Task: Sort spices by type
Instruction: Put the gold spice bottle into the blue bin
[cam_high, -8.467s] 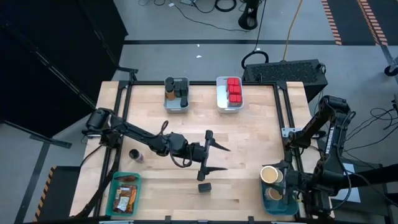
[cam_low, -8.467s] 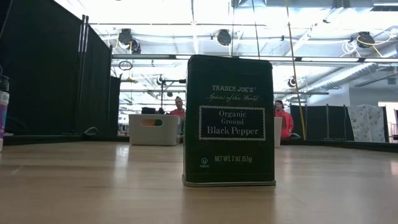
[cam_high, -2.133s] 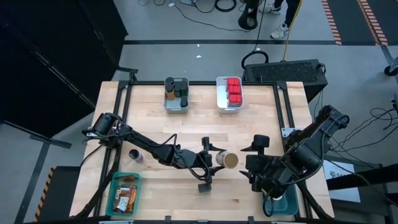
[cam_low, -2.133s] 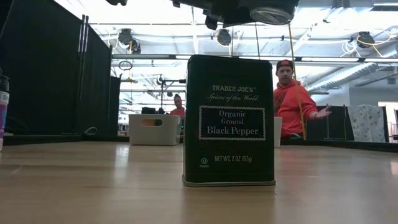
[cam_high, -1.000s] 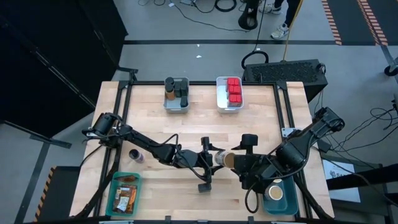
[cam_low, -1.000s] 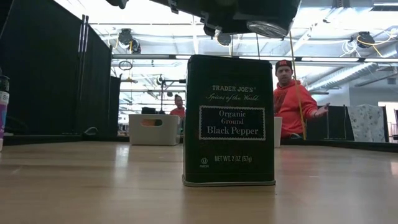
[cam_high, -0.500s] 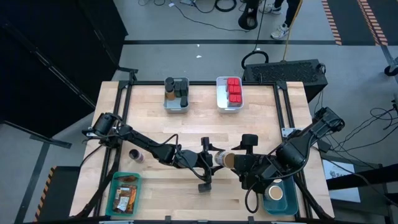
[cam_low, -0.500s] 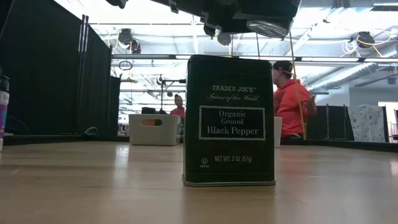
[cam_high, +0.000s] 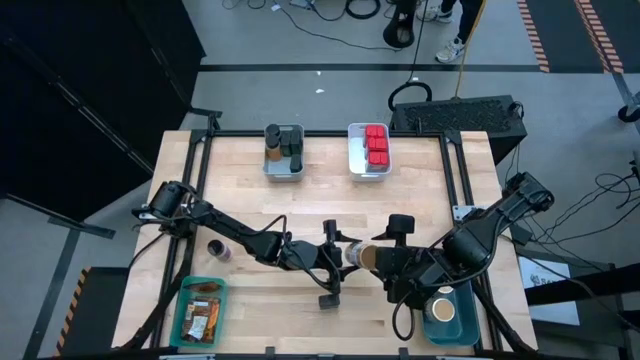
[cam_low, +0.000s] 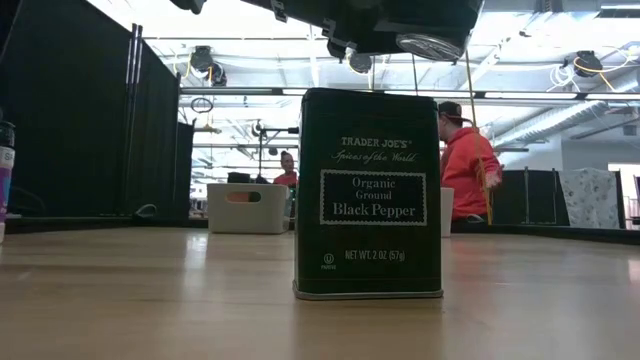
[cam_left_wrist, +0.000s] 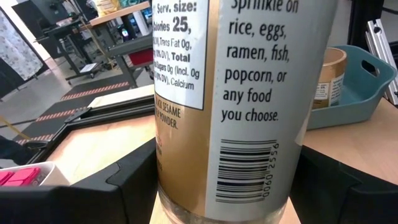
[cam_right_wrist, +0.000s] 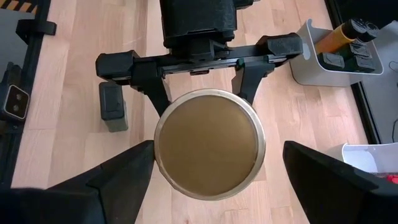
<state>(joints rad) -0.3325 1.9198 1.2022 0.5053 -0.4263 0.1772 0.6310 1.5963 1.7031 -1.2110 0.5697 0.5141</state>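
Note:
A round tan-topped jar (cam_high: 368, 258) hangs over the table's near middle, my left gripper (cam_high: 345, 258) shut on it. Its tan lid (cam_right_wrist: 208, 144) fills the right wrist view and its printed label (cam_left_wrist: 249, 93) the left wrist view. My right gripper (cam_high: 392, 266) stands open just right of the jar, slanting down, one finger (cam_right_wrist: 118, 180) on either side of the lid and apart from it. A dark black-pepper tin (cam_low: 368, 195) stands on its base on the table, also seen from above as the tin (cam_high: 328, 300). My left gripper pinches the jar's lower body (cam_left_wrist: 177, 180) between its two fingers (cam_right_wrist: 160, 93), below the lid. The fingers come about level from the table's left and lie across the jar. The jar is lifted clear of the table, tilted with its lid toward my right gripper.
At the far edge stand a grey bin (cam_high: 283, 165) with dark jars and a white bin (cam_high: 370, 168) with red tins. A teal bin (cam_high: 185, 300) with packets sits near left; a blue bin (cam_high: 462, 325) with a tan-topped jar near right. A dark-capped jar (cam_high: 218, 248) stands loose at left.
Both arms and the held jar have moved. A person in the room behind the table has turned away.

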